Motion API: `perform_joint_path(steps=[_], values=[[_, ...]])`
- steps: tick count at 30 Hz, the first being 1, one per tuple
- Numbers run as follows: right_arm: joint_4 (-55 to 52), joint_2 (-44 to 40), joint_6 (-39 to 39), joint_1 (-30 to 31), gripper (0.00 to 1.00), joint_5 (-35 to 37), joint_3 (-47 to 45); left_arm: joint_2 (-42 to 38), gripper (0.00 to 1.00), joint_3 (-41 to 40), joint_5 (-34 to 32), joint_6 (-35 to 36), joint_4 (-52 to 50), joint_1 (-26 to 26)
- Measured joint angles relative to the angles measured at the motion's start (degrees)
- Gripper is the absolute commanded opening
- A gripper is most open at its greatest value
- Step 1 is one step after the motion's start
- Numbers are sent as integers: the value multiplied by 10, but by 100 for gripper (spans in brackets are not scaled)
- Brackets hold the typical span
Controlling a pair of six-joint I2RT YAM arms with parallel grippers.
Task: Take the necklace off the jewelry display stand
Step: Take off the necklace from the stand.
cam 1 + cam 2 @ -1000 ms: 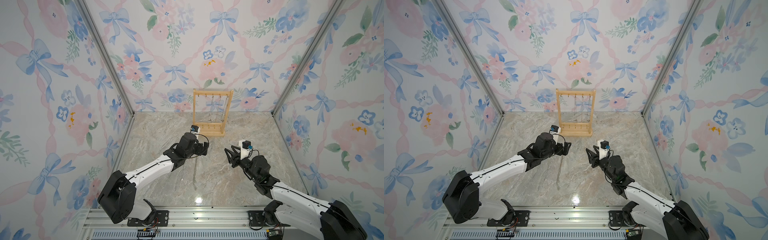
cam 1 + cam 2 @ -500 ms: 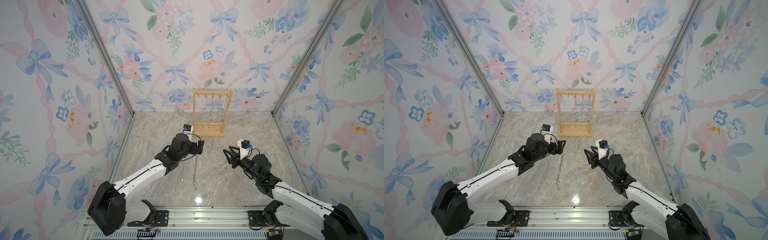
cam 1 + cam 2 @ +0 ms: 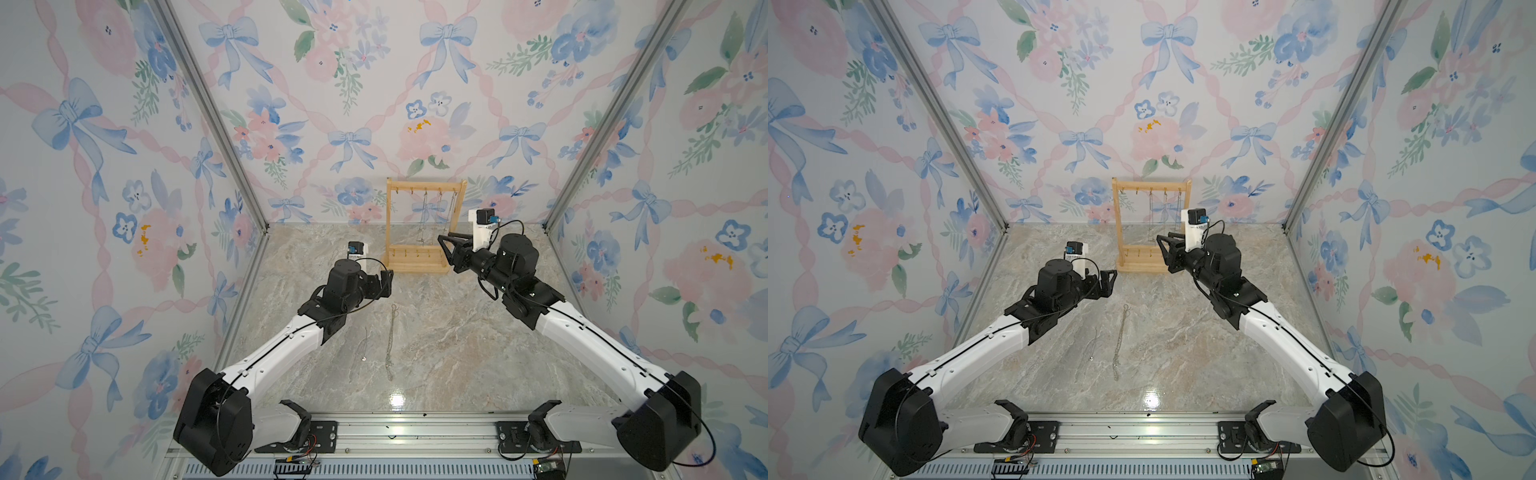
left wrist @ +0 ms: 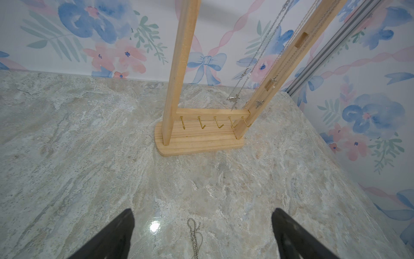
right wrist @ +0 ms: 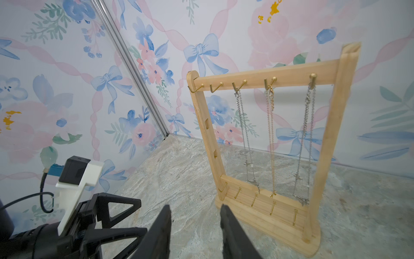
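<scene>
Your stand (image 3: 415, 266) sits at 12 o'clock on the table (image 3: 457, 353), with 3 necklaces (image 5: 270, 139) hanging on it. Your left gripper (image 4: 202, 212) gapes wide and empty at its 8 o'clock. Your right gripper (image 5: 195, 206) is narrow and empty at its 4 o'clock. 2 chains (image 3: 391, 340) lie at its 6 o'clock.

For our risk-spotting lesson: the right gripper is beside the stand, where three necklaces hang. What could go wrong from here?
1. The hanging necklaces sit close together; the right gripper may snag two.
2. A sideways pull, instead of a lift off the hook, might tip the freestanding stand.
</scene>
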Motion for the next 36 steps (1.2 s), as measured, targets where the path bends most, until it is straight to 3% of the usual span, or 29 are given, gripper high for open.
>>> perform_joint_path(steps=[9, 16, 36], values=[[-84, 167, 21, -29, 31, -35, 198, 12, 98, 0, 39, -20, 0, 16], [-108, 259, 35, -49, 28, -54, 280, 13, 98, 0, 52, -25, 0, 26], [-141, 322, 38, -49, 32, -64, 373, 13, 98, 0, 63, -31, 0, 27]])
